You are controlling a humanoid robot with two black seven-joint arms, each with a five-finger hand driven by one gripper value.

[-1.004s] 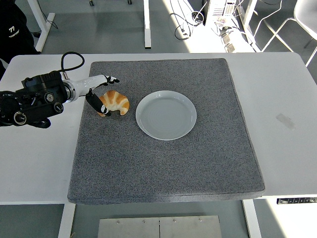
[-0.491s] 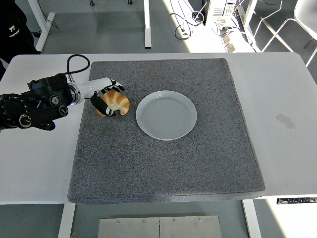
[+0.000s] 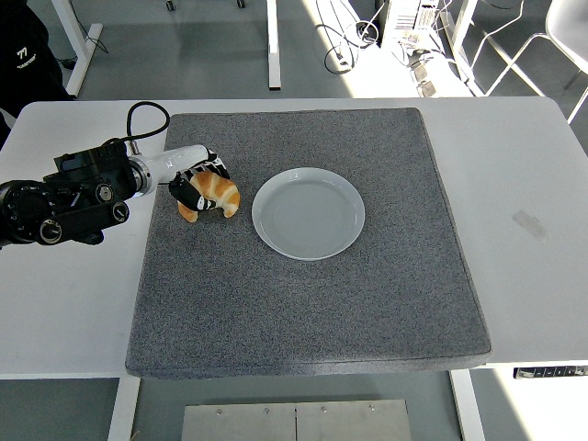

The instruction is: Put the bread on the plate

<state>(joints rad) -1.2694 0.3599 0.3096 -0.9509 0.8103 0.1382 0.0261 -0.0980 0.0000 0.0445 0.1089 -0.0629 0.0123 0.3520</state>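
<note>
My left hand [image 3: 195,180] curled around the croissant [image 3: 213,195] on the grey mat [image 3: 312,303], pale plate [image 3: 309,213] just beside it holding nothing, white desk [image 3: 524,184] beneath

Small white mark on dark garment [image 3: 22,55], top left; unreadable.

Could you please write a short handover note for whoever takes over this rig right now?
Left hand: fingers curled around the bread, which sits on the grey mat, left of the plate.
Right hand: not in view.
Plate: empty, mid-mat, apart from the bread.
Done: the hand has reached the bread and is closing on it.
Left: lift the bread, carry it right, set it on the plate, release.
</note>
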